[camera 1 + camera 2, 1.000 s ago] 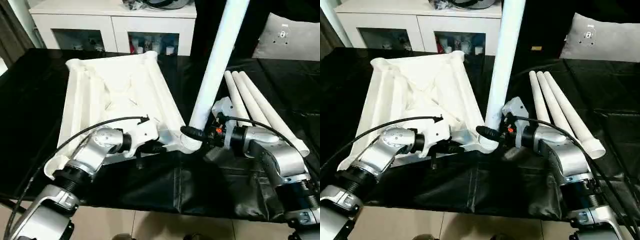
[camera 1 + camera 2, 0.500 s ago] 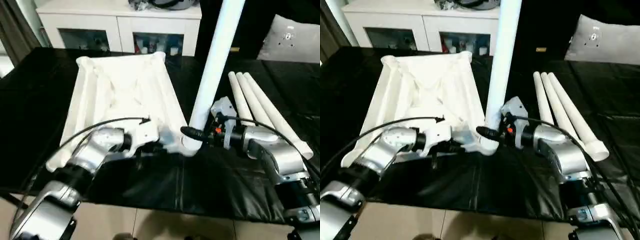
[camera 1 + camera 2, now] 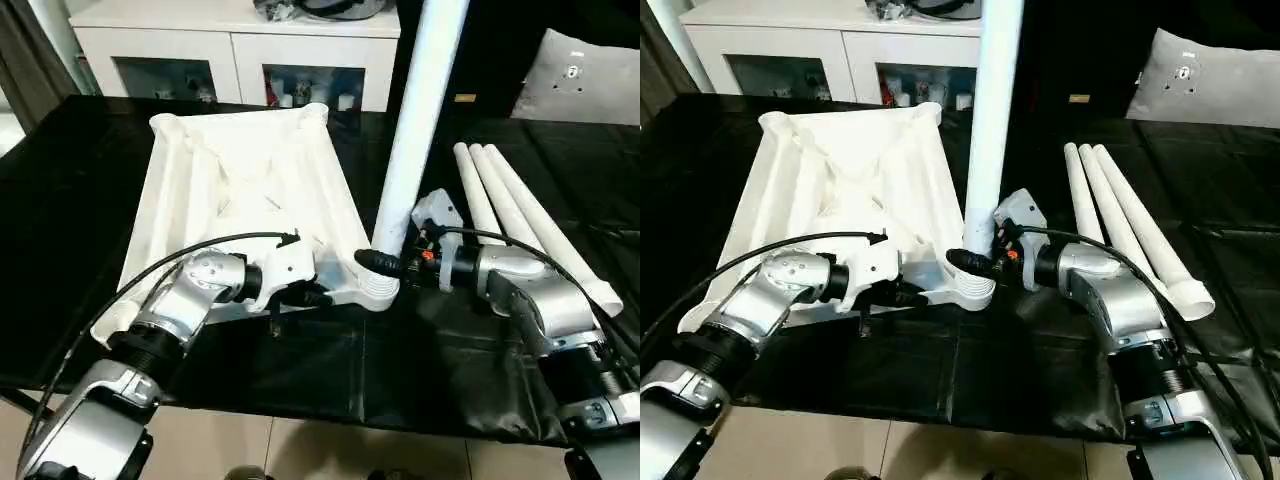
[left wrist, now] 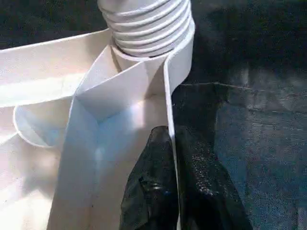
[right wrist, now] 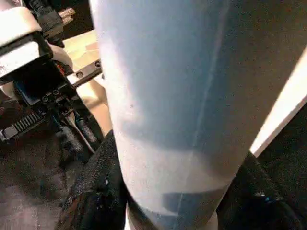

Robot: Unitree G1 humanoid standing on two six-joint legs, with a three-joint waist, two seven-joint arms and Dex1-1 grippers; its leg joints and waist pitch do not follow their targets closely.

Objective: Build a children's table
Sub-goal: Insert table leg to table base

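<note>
— One leg now stands straighter in the tabletop's near corner socket than a second ago; seating looks close.

— Right end effector clasps it; left end effector pinches the rim.

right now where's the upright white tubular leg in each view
Left eye view: upright white tubular leg right of centre.
Right eye view: centre.
Left wrist view: its ribbed socket at the top.
Right wrist view: between the right end effector fingers.
Shared landmark: white ribbed corner socket.
</note>
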